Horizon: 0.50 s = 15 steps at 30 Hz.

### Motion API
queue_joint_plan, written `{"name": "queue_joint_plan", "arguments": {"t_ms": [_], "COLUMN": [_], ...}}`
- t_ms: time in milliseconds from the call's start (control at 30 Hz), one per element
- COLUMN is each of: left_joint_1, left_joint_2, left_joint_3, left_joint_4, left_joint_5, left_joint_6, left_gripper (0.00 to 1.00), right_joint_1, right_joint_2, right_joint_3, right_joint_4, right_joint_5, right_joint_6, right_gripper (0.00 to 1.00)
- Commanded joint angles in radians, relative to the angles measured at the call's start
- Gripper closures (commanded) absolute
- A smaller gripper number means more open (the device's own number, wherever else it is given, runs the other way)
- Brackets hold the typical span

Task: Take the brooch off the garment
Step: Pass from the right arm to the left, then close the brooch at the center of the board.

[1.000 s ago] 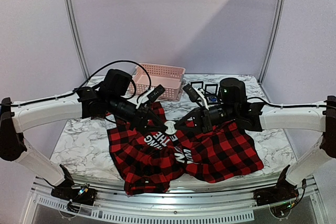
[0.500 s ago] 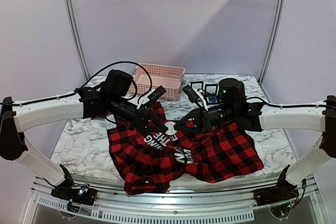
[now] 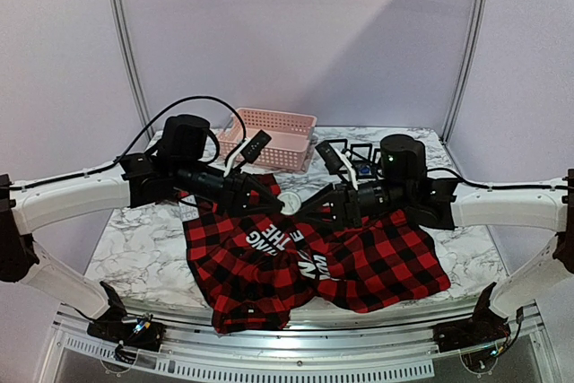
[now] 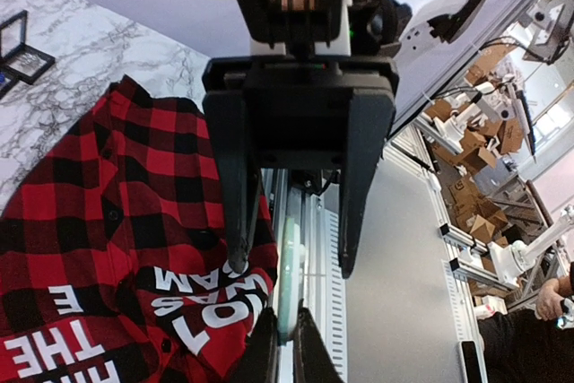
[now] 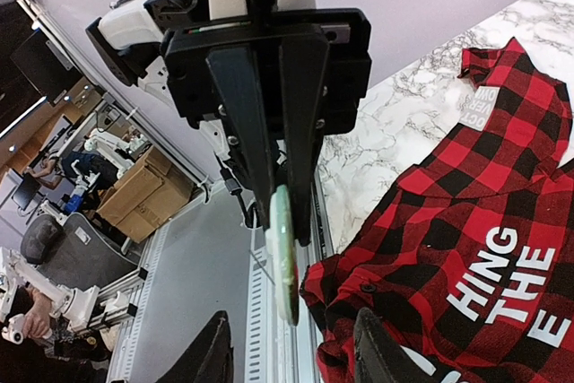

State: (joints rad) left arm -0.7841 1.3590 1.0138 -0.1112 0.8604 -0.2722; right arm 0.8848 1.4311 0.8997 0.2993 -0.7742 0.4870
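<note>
- garment on table, front-centre
- basket behind garment
- small cases right of basket
- brooch above garment's rear edge

A pink slotted basket is sitting at the far edge of the white marbled bench, and small black open cases are lying just beside it on the right.

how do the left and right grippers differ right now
The left gripper is shut; the right gripper is open. The left gripper pinches the round brooch by its rim; the right gripper holds nothing, its fingers apart on either side of it. Both face each other above the garment.
</note>
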Motion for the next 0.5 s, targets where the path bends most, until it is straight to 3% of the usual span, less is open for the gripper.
{"name": "queue_joint_plan", "arguments": {"t_ms": [0, 467], "left_joint_1": [0.023, 0.029], "left_joint_2": [-0.007, -0.016], "left_joint_3": [-0.025, -0.032], "left_joint_4": [0.061, 0.072], "left_joint_5": [0.004, 0.003], "left_joint_6": [-0.040, -0.054], "left_gripper": [1.00, 1.00], "right_joint_1": [0.036, 0.086], "right_joint_2": [-0.015, -0.026], "right_joint_3": [0.008, -0.003], "right_joint_4": [-0.016, 0.036], "right_joint_5": [0.092, 0.288], "right_joint_6": [-0.035, -0.037], "right_gripper": [0.55, 0.59]}}
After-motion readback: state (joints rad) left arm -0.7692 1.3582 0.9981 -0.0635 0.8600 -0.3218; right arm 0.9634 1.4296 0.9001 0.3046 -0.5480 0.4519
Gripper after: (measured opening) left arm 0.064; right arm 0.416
